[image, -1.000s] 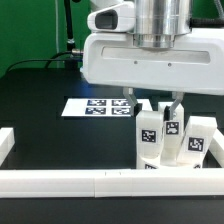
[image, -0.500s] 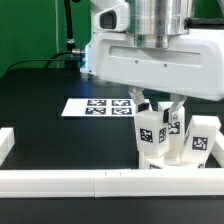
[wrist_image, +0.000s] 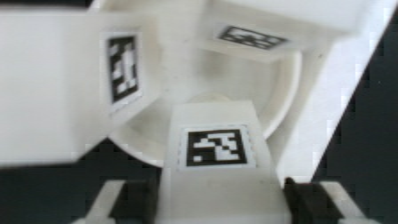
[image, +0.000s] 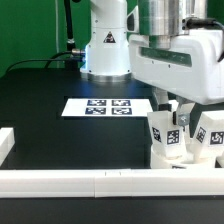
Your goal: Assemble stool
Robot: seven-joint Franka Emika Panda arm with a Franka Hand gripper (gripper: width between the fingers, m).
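Note:
My gripper (image: 172, 113) hangs at the exterior view's right, its fingers down among the white stool legs. It is shut on a stool leg (image: 165, 134) with a black-and-white tag, which stands upright. In the wrist view the same leg (wrist_image: 217, 140) fills the gap between the dark pads (wrist_image: 134, 198). Another tagged leg (image: 211, 136) stands just to its right, and two more tagged faces (wrist_image: 121, 66) show close by in the wrist view. A rounded white part, possibly the seat (image: 168, 156), lies under the legs, mostly hidden.
The marker board (image: 105, 106) lies on the black table to the left of the gripper. A long white rail (image: 90, 181) runs along the front edge, with a white block (image: 7, 143) at the left end. The arm's base (image: 105, 50) stands at the back.
The gripper and the cluster of legs have shifted toward the exterior view's right. The arm's body has swung off the marker board, which now shows whole.

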